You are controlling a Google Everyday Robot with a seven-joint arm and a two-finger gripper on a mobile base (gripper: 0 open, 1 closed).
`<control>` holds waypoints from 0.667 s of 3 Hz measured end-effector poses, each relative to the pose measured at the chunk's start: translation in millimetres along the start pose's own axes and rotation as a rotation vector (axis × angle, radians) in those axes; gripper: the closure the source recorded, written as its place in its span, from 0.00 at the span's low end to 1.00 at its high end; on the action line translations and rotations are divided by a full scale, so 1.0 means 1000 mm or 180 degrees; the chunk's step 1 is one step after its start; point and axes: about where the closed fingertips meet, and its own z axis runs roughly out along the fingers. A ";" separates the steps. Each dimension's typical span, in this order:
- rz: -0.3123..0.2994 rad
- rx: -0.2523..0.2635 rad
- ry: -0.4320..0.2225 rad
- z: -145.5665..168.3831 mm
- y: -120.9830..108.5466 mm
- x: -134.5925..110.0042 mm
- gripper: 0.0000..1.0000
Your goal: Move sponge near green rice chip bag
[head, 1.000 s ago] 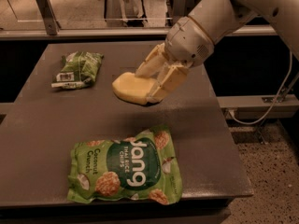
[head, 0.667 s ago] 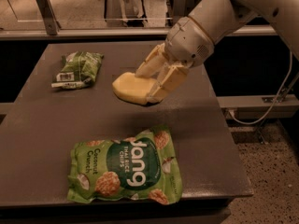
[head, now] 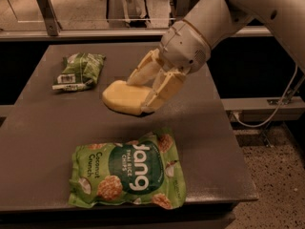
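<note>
1. Camera view, far left: small green bag (head: 78, 70) sits near the back of the table (head: 43, 128); it's not your target.
2. Front edge: green rice chip bag (head: 126, 173) lies flat and hasn't moved.
3. Mid-table: sponge (head: 119, 99) has shifted slightly left and forward, toward that bag, but is still apart from it.
4. Right of it: gripper (head: 140, 97) has its fingers clamped on the sponge's right end. The carry looks underway, and you need more forward travel.
</note>
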 end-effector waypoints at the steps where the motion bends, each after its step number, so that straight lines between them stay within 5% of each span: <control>1: -0.0098 -0.0101 -0.0032 0.008 0.009 -0.011 1.00; 2: -0.0169 -0.0197 -0.0026 0.015 0.016 -0.019 1.00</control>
